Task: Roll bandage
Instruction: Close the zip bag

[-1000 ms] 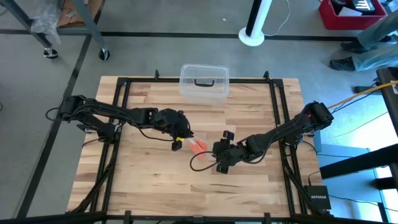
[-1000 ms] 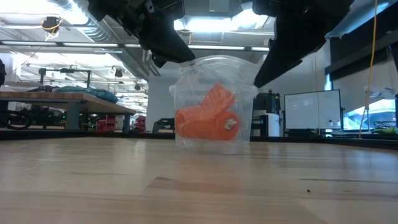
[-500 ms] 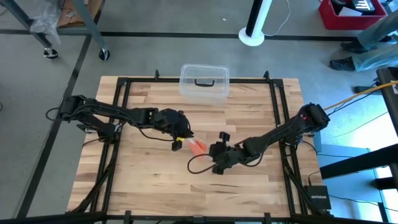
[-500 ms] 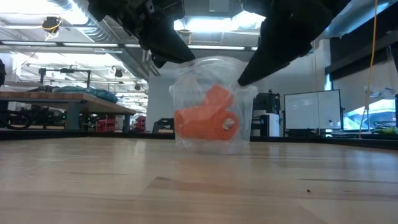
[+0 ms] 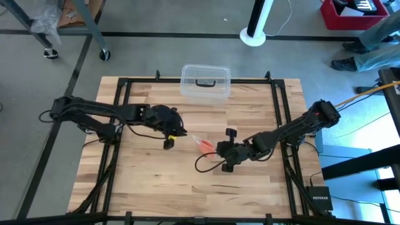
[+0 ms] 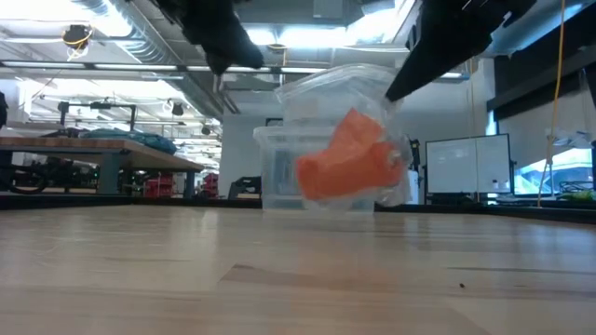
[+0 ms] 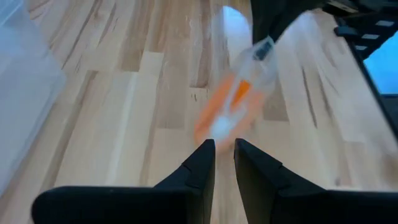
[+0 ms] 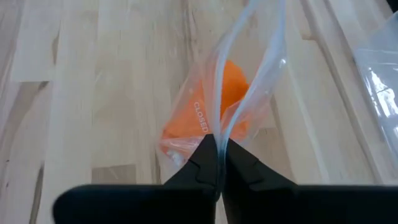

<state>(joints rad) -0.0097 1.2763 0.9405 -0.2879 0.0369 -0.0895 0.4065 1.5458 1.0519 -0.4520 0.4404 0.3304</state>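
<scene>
A: Right claw [image 8: 217, 163] is pinched tight, arm stretched low toward the middle.

B: Left claw [image 7: 224, 163] hangs apart from it, fingers slightly parted, gripping nothing.

- We take the clear plastic box [image 5: 205, 81] with the dark handle as landmark: it sits at the far edge of the wooden table [image 5: 150, 181], roughly centred on that edge.
- Black frame rails [image 5: 122, 119] run along the table edges on both sides of the box.
- On the floor beyond the box, off to its right, we see a white post on a round base [image 5: 255, 28].
- Further right of the box, at the far corner, a red bin [image 5: 350, 14].
- Near that bin, a person's legs and shoes [image 5: 365, 53].
- Far left of the box, a caster wheel [image 5: 105, 55] of a metal cart.
- Low view: the box [image 6: 279, 167] shows at mid-table, whiteboard [image 6: 466, 166] to its right in the room behind.
</scene>
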